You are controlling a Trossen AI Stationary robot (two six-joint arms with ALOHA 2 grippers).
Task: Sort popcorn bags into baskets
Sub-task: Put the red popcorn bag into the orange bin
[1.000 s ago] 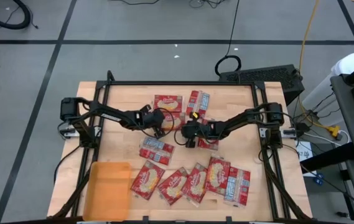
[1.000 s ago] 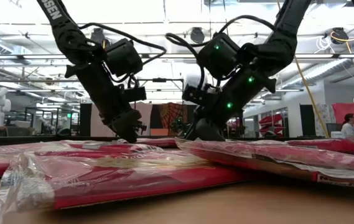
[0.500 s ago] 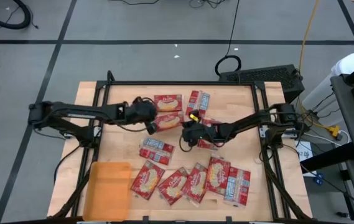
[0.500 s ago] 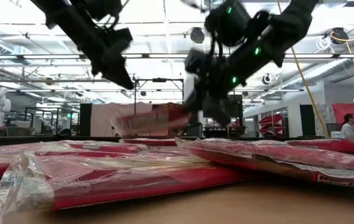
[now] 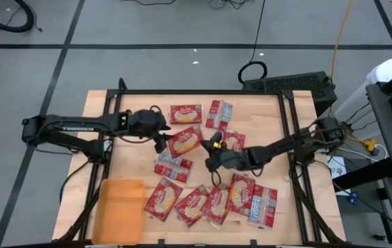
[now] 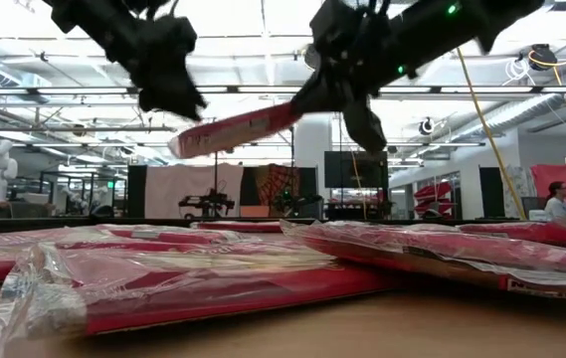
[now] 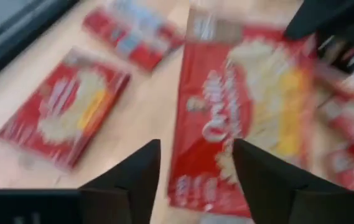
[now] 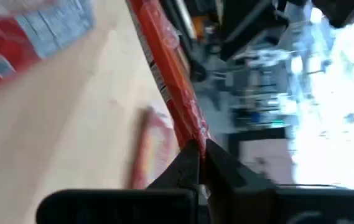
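Popcorn bag airborne, pinched by right hand; left hand open beside it.

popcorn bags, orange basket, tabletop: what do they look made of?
Popcorn bags: glossy clear plastic wrap over red printed paper, judging by the crinkled, shiny edges; the paper inside is a guess.
Orange basket: looks like matte moulded plastic, uniform colour with no weave or grain visible.
Tabletop: light wood, likely butcher-block, with pale grain lines and a satin finish.

One red popcorn bag aloft, tilted; others flat beside orange basket.
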